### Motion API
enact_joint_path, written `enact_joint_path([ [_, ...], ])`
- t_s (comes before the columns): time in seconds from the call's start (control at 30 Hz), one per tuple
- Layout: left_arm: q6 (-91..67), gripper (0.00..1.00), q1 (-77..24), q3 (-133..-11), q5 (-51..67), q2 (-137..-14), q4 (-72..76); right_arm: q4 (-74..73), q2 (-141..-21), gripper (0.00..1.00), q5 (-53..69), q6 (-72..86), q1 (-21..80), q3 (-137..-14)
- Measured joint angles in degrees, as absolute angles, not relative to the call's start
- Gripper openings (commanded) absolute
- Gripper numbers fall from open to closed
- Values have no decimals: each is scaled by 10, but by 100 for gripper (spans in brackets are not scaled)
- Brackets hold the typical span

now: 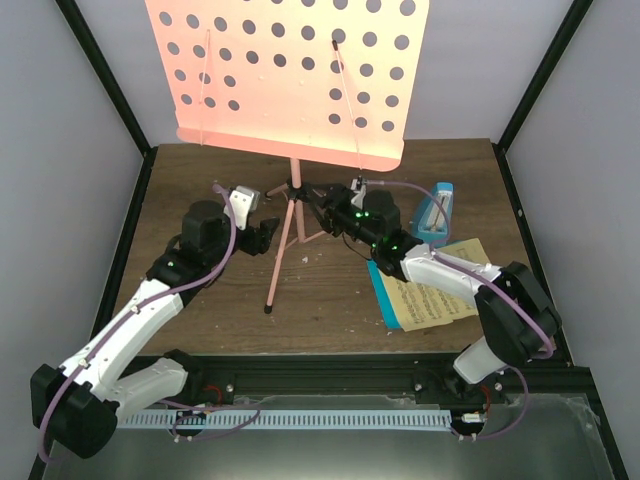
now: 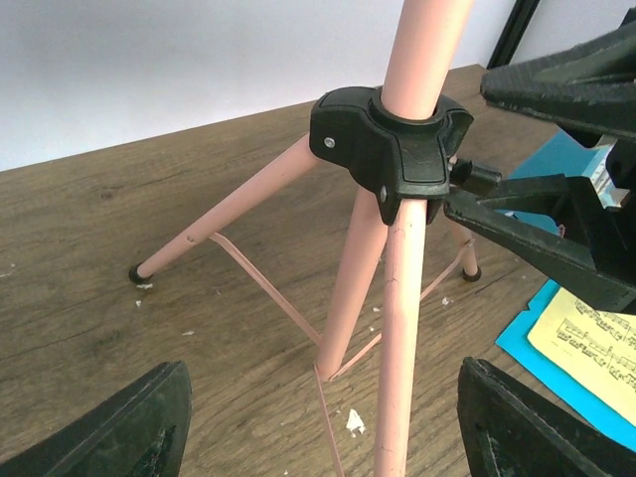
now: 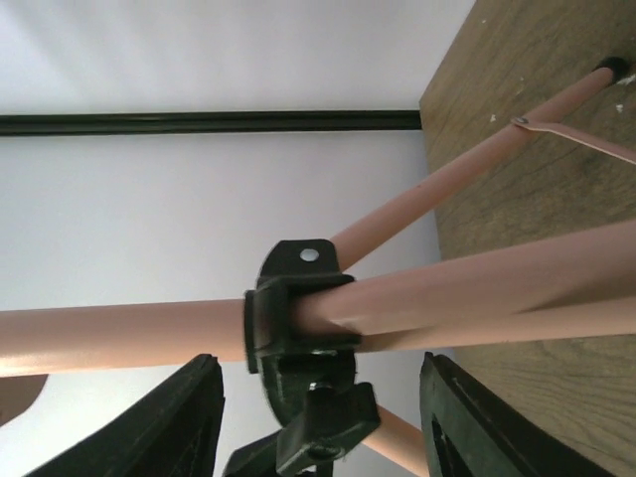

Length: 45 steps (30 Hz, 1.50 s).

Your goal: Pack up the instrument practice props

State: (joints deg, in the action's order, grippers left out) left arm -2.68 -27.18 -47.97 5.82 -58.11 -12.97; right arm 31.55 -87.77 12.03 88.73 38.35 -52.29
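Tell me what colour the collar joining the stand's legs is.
Black collar on a salmon-pink stand; left wrist view shows it best.

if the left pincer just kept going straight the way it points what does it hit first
Most likely the near leg of the music stand, below the black hub; it stands between the fingers of the open left pincer, slightly right of centre. Depth is hard to judge.
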Motion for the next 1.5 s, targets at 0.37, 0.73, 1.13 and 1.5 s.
enact_joint_path([
  [0.37,-27,77,-273,-480,67,-581,-130,325,-875,47,117,887,389,-523],
  [0.73,-27,77,-273,-480,68,-581,-130,343,-891,11,125,897,392,-523],
  [1.13,-27,77,-273,-480,70,-581,-130,361,-894,20,123,872,392,-522],
  [1.5,-27,77,-273,-480,70,-581,-130,389,-894,27,126,816,395,-504],
])
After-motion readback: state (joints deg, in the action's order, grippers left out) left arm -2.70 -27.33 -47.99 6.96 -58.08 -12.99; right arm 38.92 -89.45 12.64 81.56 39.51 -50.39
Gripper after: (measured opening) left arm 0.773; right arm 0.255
